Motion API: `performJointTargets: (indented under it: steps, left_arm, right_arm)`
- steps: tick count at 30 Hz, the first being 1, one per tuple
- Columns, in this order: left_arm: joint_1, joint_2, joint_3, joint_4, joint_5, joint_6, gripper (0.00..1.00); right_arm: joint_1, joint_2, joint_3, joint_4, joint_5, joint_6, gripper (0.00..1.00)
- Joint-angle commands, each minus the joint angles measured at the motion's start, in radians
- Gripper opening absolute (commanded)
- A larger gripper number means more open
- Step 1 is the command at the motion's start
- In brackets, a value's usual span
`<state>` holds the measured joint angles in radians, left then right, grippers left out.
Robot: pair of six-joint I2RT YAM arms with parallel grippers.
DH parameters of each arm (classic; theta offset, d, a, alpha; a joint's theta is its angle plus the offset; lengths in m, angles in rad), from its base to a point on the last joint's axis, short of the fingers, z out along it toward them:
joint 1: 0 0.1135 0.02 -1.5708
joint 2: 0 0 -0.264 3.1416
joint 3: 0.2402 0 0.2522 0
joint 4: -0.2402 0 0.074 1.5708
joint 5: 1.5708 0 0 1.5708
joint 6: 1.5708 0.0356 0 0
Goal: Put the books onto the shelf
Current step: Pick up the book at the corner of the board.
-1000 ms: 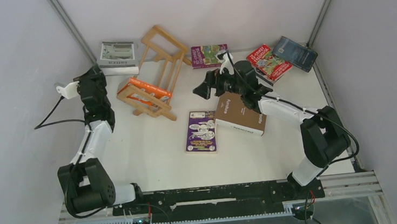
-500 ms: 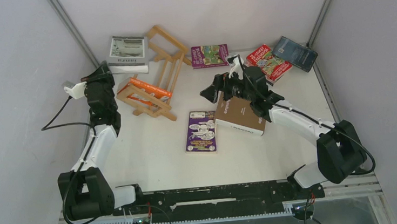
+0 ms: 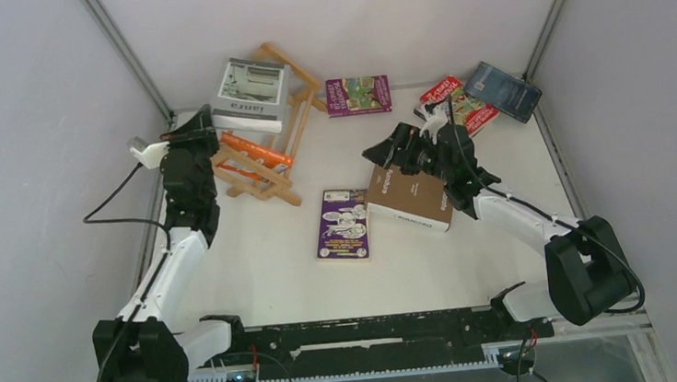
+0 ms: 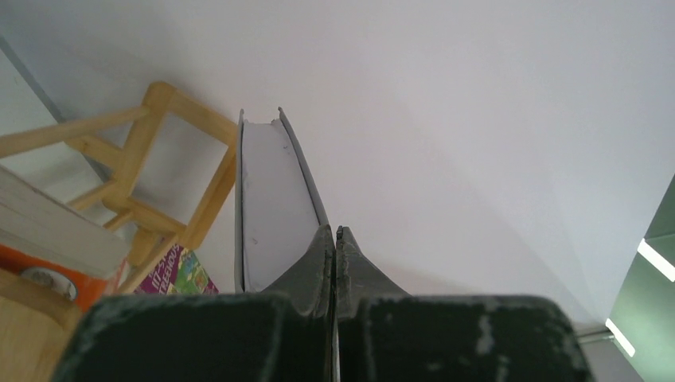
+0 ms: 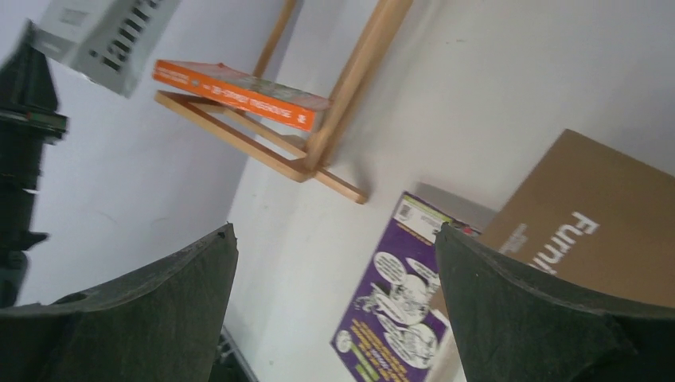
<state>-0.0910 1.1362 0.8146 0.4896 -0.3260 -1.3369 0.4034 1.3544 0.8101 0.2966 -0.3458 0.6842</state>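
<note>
Two end effectors we logged: left [image 4: 335,232] clamped grey-white book [image 3: 252,92] by shelf [image 5: 354,79]; right [image 5: 334,231] gaped above brown book [image 3: 414,198].

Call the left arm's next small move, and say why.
Probably carry the grey-white book on to the right, toward the open right gripper. The left gripper is shut on the book's edge and holds it raised over the rack. The orange book already lies in the rack, so the grey-white one should pass clear of it.

bare tabletop [image 3: 256,244] between shelf [image 3: 269,180] and purple book [image 3: 343,225], orange book [image 3: 257,150] in shelf
</note>
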Motion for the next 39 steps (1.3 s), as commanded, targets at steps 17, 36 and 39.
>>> performJointTargets:
  steps: [17,36,39]
  left_arm:
    - [-0.214,-0.100,-0.052,-0.045,0.006,-0.036,0.00]
    - [-0.272,0.004,-0.043,0.020,0.092,-0.087,0.00]
    - [-0.273,0.008,-0.041,0.028,0.103,-0.092,0.00]
  right_arm:
    - [-0.025,0.265,0.028,0.736,-0.172,0.681,0.99]
    - [-0.010,0.501,0.207,0.905,-0.154,0.840,0.99]
    - [-0.002,0.520,0.219,0.905,-0.149,0.843,0.99]
